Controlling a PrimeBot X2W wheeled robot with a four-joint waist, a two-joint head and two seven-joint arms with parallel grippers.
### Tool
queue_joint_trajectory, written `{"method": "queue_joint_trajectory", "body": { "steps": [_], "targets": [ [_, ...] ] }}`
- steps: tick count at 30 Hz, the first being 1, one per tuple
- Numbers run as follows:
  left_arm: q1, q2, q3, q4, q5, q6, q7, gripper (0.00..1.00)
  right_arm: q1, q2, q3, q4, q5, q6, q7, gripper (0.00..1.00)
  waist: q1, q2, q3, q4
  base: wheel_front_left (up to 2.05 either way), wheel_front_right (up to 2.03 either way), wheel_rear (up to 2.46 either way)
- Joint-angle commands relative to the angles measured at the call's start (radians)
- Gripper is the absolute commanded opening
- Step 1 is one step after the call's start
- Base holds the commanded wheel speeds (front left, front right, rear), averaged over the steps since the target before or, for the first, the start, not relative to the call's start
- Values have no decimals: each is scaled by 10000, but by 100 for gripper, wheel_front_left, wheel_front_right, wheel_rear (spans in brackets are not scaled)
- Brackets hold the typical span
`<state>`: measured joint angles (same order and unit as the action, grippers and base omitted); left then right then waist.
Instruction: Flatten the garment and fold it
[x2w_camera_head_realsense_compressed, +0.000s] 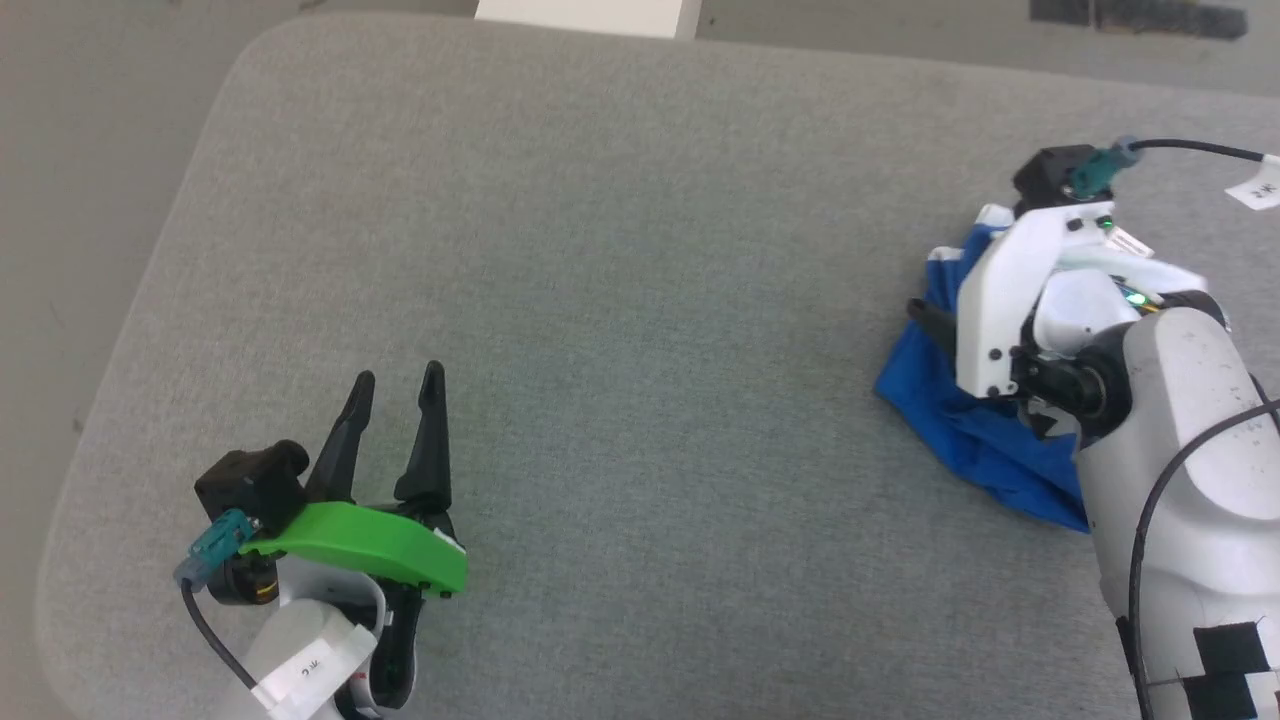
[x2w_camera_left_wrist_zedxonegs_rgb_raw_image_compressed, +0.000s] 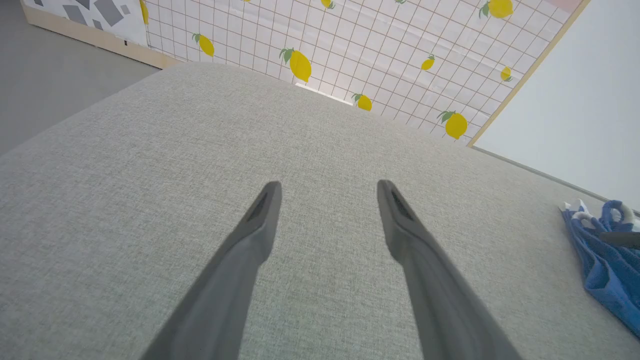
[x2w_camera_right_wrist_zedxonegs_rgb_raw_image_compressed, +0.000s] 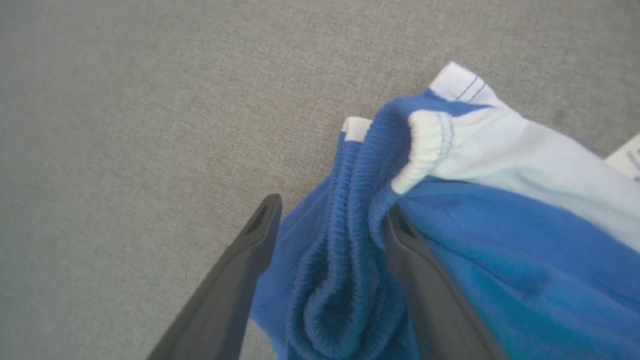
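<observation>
On the right side of the grey padded surface (x2w_camera_head_realsense_compressed: 640, 300) lies the garment (x2w_camera_head_realsense_compressed: 950, 430), in a crumpled blue heap, neither flat nor folded. From the head camera I see only a part of it, because the white wrist housing (x2w_camera_head_realsense_compressed: 1000, 300) and the pale forearm of my right arm cover its middle and its far side. One dark finger (x2w_camera_head_realsense_compressed: 925, 315) comes out beside the housing; the other finger is hidden from this angle.

The right wrist camera gives me more. The right gripper (x2w_camera_right_wrist_zedxonegs_rgb_raw_image_compressed: 332, 202) has its two fingers spread wide, and the gathered waistband (x2w_camera_right_wrist_zedxonegs_rgb_raw_image_compressed: 345, 225) of the garment stands bunched between them (it touches the right-hand finger, while the other finger seems to be apart from the cloth). A white trim band (x2w_camera_right_wrist_zedxonegs_rgb_raw_image_compressed: 505, 150) runs off toward the frame edge. The lower part of the heap is cut off, so I cannot tell how the legs are lying.

The left gripper (x2w_camera_head_realsense_compressed: 399, 373) is well apart from the garment, low over bare padding, its fingers also spread with nothing between them. In the left wrist view only a blue and white corner shows at the right border, and a lemon-patterned wall (x2w_camera_left_wrist_zedxonegs_rgb_raw_image_compressed: 375, 50) stands behind the surface.
</observation>
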<state>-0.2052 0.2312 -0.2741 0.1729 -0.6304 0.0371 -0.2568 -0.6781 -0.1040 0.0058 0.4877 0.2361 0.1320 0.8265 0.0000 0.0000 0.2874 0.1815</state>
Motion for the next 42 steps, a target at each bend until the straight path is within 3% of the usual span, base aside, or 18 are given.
{"method": "queue_joint_trajectory", "body": {
  "steps": [1, 9, 13, 25, 35, 42],
  "targets": [
    [-22, 33, 40, 36, 147, -36, -48, 100, -167, -52, 161, -126, 216, -13, -104, 100, 0, 0, -328, -248, 0, 0, 0],
    [216, 150, 126, 154, 86, 15, -19, 100, -87, -376, 735, -940, 1131, -13, -730, 100, 0, 0, -1083, -811, 0, 0, 0],
    [297, 219, 170, 126, 66, 46, -8, 100, -13, -562, 692, -1578, 1532, -13, -1634, 100, 0, 0, -1405, -1074, 0, 0, 0],
    [524, 412, 417, -122, 198, 249, -27, 100, 1445, -1699, -73, -3354, 1982, -13, -6743, 100, 0, 0, -2306, -1654, 0, 0, 0],
    [783, 656, 466, -437, 622, 506, -37, 100, 3925, -1574, -1211, -3736, 1302, -13, -10010, 100, 0, 0, -2856, -1711, 0, 0, 0],
    [763, 1002, 307, -554, 1229, 920, 98, 100, 5558, -1054, -1661, -4058, 652, -13, -10579, 100, 0, 0, -3076, -1596, 0, 0, 0]
  ]
}}
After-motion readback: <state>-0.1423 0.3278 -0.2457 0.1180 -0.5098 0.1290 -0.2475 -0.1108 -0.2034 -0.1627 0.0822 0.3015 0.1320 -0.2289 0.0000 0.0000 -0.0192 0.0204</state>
